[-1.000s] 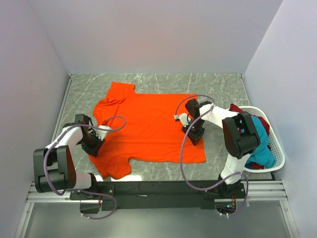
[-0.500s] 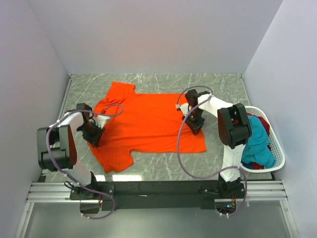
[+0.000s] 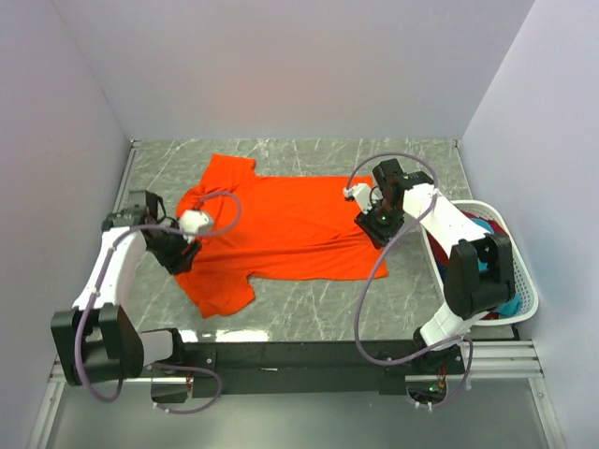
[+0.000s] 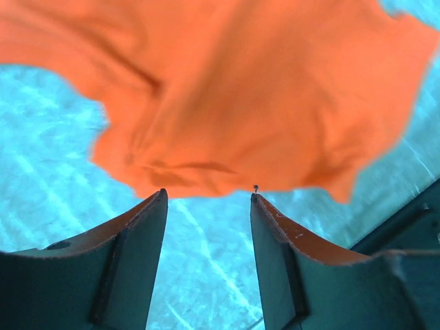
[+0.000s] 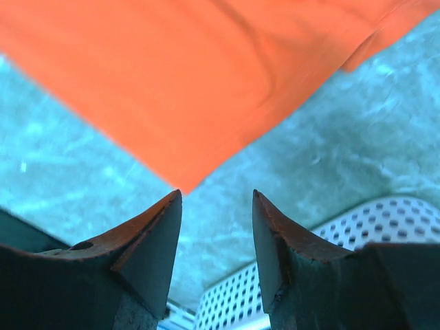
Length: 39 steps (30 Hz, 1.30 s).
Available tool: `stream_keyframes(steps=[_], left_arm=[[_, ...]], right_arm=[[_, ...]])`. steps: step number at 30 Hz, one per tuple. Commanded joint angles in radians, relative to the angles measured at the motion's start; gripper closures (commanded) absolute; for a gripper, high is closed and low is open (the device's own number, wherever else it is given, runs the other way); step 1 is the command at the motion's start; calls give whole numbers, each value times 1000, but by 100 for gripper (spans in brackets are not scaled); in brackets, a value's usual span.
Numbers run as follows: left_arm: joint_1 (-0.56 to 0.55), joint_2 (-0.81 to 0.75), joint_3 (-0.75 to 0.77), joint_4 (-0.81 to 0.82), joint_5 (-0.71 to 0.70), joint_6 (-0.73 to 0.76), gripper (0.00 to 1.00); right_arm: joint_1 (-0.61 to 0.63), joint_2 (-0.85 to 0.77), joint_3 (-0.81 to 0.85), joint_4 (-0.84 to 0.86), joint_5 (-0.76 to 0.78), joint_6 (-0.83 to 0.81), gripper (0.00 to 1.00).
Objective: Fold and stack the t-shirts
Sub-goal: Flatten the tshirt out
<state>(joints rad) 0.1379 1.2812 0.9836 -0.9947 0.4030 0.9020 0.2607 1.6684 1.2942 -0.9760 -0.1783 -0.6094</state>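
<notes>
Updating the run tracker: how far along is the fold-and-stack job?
Done: orange shirt lies spread out on the table, unfolded. In hand: nothing; left hand and right hand are open at its edges, gripping nothing. Left: every fold, then the shirts in the basket; no stack yet.

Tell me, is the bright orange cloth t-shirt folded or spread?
Spread out: the bright orange cloth t-shirt lies flat, both sleeves out, nothing doubled over.

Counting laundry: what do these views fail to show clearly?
- Top view: the right arm covers much of the basket; its shirts cannot be counted.
- Left wrist view: the orange shirt is blurred, cut off by the top edge.
- Right wrist view: only a basket corner shows.
</notes>
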Motion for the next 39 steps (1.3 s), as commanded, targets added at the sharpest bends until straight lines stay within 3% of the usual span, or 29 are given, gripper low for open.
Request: stream_keyframes(steps=[1, 6, 23, 27, 28, 32, 39], left_arm=[[-35, -61, -124, -75, -12, 92, 43], [-89, -86, -230, -32, -44, 43, 43], [-161, -89, -270, 17, -76, 3, 38], [-210, -94, -284, 39, -95, -5, 38], [-219, -91, -284, 41, -95, -6, 38], [-282, -69, -280, 54, -115, -20, 40], [-376, 0, -255, -1, -161, -22, 42]], right_arm=[[32, -41, -74, -12, 26, -87, 48], [112, -32, -176, 74, 65, -92, 53], [190, -10, -401, 255, 175, -116, 56], [192, 7, -403, 278, 200, -107, 71], [192, 5, -403, 280, 204, -105, 80], [192, -1, -394, 269, 201, -101, 98], [190, -2, -378, 246, 185, -95, 100]])
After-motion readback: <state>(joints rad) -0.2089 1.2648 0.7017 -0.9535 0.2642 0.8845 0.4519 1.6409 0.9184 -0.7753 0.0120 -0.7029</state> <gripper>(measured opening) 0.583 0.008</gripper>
